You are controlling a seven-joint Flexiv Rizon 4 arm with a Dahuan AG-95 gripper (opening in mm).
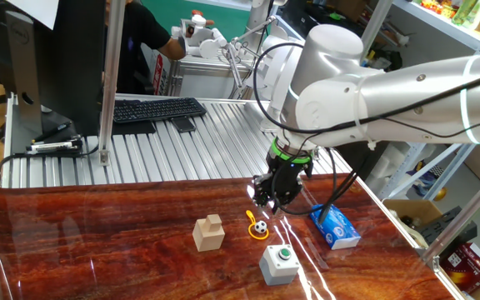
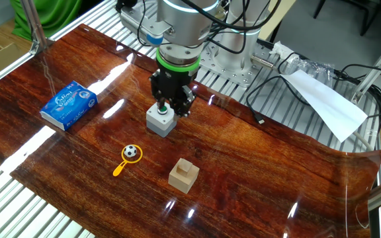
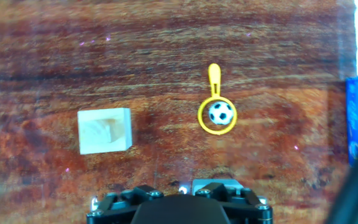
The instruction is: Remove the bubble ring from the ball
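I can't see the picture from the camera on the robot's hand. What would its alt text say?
An orange ring lies around a tiny soccer ball on a dark wooden table, its handle pointing away. A pale wooden block sits to the left.

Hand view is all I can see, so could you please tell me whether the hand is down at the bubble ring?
Observer: No. In one fixed view the hand hangs in the air above the table, apart from the bubble ring that lies around the ball.
Operator: Thank you. What is the grey shape at my bottom edge?
Observer: It is a grey box with a green button on top, standing on the table near the ring.
Operator: And the blue strip on my right?
Observer: That is a blue printed box lying flat on the table.
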